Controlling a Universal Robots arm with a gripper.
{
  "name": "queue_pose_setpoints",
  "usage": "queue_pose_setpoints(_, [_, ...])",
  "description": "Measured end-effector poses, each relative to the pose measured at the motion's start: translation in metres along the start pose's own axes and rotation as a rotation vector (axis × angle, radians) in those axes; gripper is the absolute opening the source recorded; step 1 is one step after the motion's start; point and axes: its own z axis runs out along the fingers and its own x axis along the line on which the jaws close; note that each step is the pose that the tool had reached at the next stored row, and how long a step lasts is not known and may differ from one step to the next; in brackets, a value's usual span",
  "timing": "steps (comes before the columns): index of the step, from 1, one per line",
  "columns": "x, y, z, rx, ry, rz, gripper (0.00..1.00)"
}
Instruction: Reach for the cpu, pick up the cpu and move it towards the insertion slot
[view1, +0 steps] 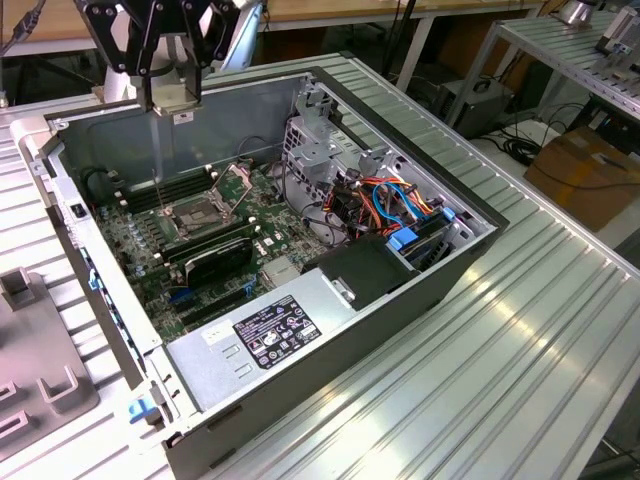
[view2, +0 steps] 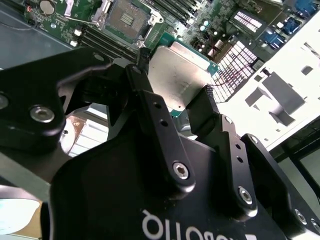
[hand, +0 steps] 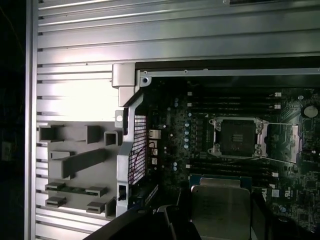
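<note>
gripper (view1: 172, 85) hangs above the rear wall of the open computer case (view1: 480, 225), raised clear of the motherboard (view1: 215, 225). in the second wrist view the gripper (view2: 175, 97) is closed on the cpu (view2: 177, 75), one black finger (view2: 150, 107) on each side of the chip, its pale metal face turned toward the camera. in the exterior view the cpu (view1: 176, 97) shows as a pale square between the fingertips. the first wrist view shows the cpu (hand: 220, 207) close in front of the gripper body, edges pinched. the insertion slot (view1: 192, 213) lies below and forward of the gripper, well apart from the held chip, its frame plate (view1: 236, 182) swung up and dark centre exposed. in the first wrist view the insertion slot (hand: 237, 137) sits beyond the cpu, not touching. the grey power-supply box (view1: 265, 335) lies farther off at the case's near end.
</note>
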Motion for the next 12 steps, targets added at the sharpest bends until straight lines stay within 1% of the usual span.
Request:
queue_pose_setpoints(1, [-0.0027, 0.0005, 0.0014, -0.0003, 0.0002, 0.008, 0.55])
queue_pose_setpoints(2, [-0.0043, 0.0005, 0.0032, -0.0012, 0.0005, 0.028, 0.55])
queue_pose_setpoints(3, [-0.0045, 0.0007, 0.0039, -0.0018, -0.0004, 0.041, 0.55])
queue_pose_setpoints(4, [-0.0046, 0.002, 0.0045, -0.0018, -0.0102, 0.049, 0.55])
queue_pose_setpoints(5, [-0.0047, 0.0053, 0.0049, -0.0009, -0.0251, 0.05, 0.55])
queue_pose_setpoints(6, [-0.0048, 0.0076, 0.0053, -0.0008, -0.0301, 0.05, 0.55])
queue_pose_setpoints(7, [-0.0053, 0.0136, 0.0086, -0.0009, -0.0314, 0.05, 0.55])
queue_pose_setpoints(9, [-0.0084, 0.0225, 0.0154, -0.0008, -0.0314, 0.05, 0.55])
queue_pose_setpoints(11, [-0.01, 0.0269, 0.0194, -0.0008, -0.0315, 0.05, 0.55])
queue_pose_setpoints(12, [-0.0112, 0.0305, 0.0225, -0.0007, -0.0314, 0.05, 0.55])
